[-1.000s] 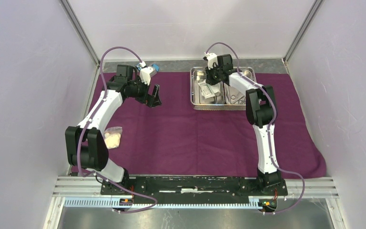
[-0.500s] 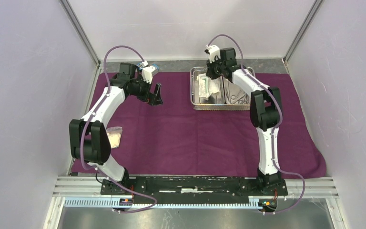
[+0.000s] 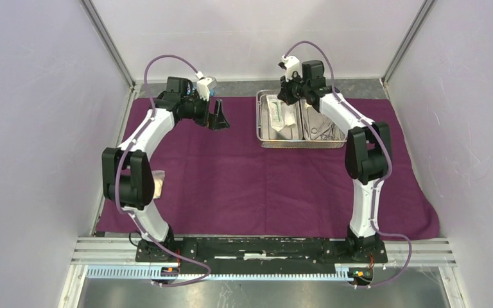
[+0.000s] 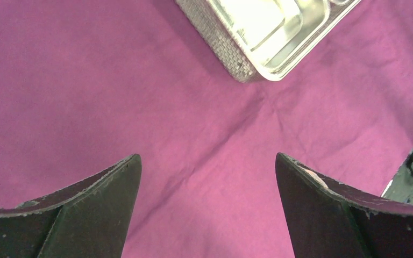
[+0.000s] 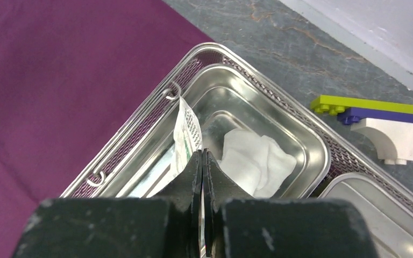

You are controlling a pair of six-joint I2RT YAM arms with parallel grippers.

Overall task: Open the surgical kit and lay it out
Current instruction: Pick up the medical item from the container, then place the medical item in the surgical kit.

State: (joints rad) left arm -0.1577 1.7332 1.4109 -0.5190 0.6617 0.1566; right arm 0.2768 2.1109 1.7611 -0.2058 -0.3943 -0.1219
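The flat white packet (image 5: 188,128), pinched at its edge by the closed right tool (image 5: 201,161), is shown in the left compartment of the steel tray (image 3: 259,123), at 12 o'clock on the purple cloth (image 3: 263,186). The left tool (image 4: 207,157) is held wide open at the tray's 9 o'clock.

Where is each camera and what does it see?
Top: high behind the robot, looking down at the cloth; left arm and right arm show.
Left wrist: on the left arm, looking down at cloth; open left gripper shows.
Right wrist: on the right arm, looking into the tray; right gripper, shut on the packet, shows.
All see tray and cloth.
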